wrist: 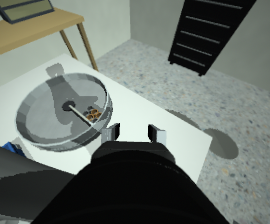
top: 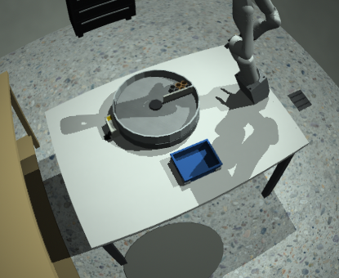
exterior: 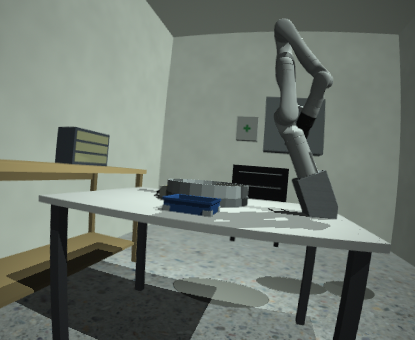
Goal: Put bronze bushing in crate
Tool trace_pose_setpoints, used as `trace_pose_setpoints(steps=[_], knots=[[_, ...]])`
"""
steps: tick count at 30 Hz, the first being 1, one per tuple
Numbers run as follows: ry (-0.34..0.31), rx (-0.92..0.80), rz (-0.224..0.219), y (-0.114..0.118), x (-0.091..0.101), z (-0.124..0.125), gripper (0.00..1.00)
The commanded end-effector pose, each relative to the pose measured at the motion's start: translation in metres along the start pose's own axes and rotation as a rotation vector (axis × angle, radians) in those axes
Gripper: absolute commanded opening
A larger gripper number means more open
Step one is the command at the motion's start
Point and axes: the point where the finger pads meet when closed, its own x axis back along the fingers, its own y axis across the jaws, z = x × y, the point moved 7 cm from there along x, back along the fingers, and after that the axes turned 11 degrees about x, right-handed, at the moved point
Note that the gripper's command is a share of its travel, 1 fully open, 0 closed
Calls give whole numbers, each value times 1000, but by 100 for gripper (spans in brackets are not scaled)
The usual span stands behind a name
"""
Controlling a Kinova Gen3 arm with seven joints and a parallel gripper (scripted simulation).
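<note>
The round grey turning table (top: 156, 141) (exterior: 206, 190) (wrist: 51, 142) stands at the back middle of the white table (top: 107, 184). A straight bar runs from its hub to the rim. A small cluster of bushings lies against that bar near the far rim: bronze ones (top: 181, 84) (wrist: 93, 116) with dark ones (top: 171, 87) beside them. The blue crate (top: 189, 148) (exterior: 191, 204) (wrist: 12, 146) sits empty in front of the turning table. My gripper (wrist: 133, 129) is open and empty, held high above the table's far right side, well away from the bushings.
The arm's base (top: 252, 83) (exterior: 316, 195) stands at the middle of the table's right edge. A small yellow and black box (top: 108, 127) sits at the turning table's left edge. A wooden shelf (top: 1, 163) (exterior: 56, 167) stands left, a black cabinet (top: 100, 12) (wrist: 211, 30) behind.
</note>
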Motion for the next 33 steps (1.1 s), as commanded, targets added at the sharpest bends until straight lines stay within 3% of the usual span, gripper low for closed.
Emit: trace_pose_setpoints(steps=[1, 2, 6, 18, 19, 23, 33], knots=[[-68, -10, 7, -51, 5, 24, 100], [-14, -2, 1, -10, 1, 5, 100], [-68, -10, 7, -51, 6, 23, 100], [-68, -10, 7, -51, 6, 23, 100], [-14, -2, 1, -10, 2, 4, 100], [-68, -10, 7, -51, 7, 22, 100], [-68, -10, 7, -51, 7, 22, 100]])
